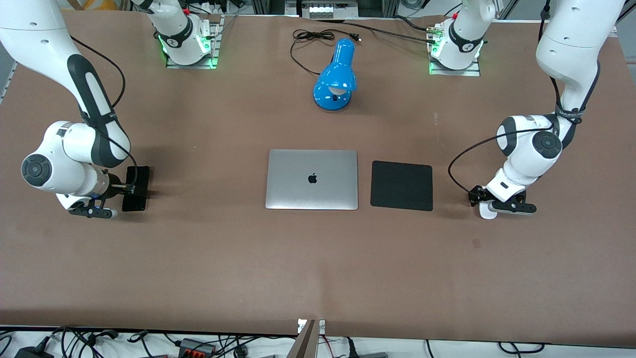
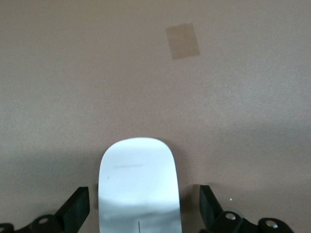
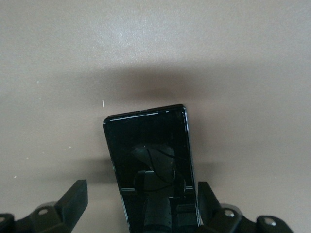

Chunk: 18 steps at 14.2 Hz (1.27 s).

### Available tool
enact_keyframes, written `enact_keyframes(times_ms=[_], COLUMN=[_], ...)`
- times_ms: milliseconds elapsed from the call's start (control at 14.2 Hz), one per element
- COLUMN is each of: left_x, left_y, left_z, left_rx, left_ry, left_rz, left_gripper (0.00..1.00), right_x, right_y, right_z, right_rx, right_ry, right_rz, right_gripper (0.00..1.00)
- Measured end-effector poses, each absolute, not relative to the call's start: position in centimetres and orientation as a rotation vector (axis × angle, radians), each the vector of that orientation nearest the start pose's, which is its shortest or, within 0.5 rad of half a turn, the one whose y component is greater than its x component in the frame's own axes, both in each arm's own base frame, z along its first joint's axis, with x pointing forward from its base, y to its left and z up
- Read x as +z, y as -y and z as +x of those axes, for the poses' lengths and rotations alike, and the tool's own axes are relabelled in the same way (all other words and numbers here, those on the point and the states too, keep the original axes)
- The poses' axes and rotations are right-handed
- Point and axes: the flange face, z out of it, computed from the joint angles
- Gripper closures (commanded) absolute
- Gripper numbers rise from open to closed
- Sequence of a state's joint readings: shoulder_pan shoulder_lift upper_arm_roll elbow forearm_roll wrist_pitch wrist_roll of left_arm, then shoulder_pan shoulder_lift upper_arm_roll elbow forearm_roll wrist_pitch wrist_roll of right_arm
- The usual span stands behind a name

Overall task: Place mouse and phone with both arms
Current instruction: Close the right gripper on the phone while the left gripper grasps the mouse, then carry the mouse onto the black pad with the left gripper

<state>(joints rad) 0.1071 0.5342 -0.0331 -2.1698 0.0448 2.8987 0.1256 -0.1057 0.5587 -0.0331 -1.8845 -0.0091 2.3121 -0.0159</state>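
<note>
1. At the right arm's end of the table, the phone lies flat with the right pincer low over it.
2. From the right wrist view, the phone runs lengthwise straight out from the pincer; its fingers stand wide, one on each long edge and not touching.
3. At the left arm's end, the left pincer hangs low over the mouse, mostly hidden beneath it.
4. From the left wrist view, the mouse sits centred between wide-spread fingers of the pincer, long axis pointing away from the wrist.
5. Each arm is the nearer one to its own thing, so squeezing across the narrow width looks like the next step.
6. A laptop and black pad lie mid-table, the pad toward the mouse.
</note>
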Motion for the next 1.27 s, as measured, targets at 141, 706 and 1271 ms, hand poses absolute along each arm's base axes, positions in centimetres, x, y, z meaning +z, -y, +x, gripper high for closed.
enact_keyframes(times_ms=[141, 706, 1271], left_x=[16.2, 18.7, 32.4], left_y=[-4.5, -4.2, 10.6], left_z=[57.4, 58.9, 63.3], left_rx=[-0.3, -0.24, 0.216], left_ry=[-0.121, -0.135, -0.218], left_rz=[-3.106, -3.114, -3.097], left_gripper=[0.47, 0.68, 0.77], right_x=[19.4, 17.3, 16.6], right_y=[8.5, 8.9, 9.1], right_z=[61.4, 60.8, 60.5], right_rx=[0.216, 0.27, 0.291], right_ry=[-0.177, -0.143, -0.138], right_rz=[-3.143, -3.166, -3.168], right_gripper=[0.0, 0.0, 0.52])
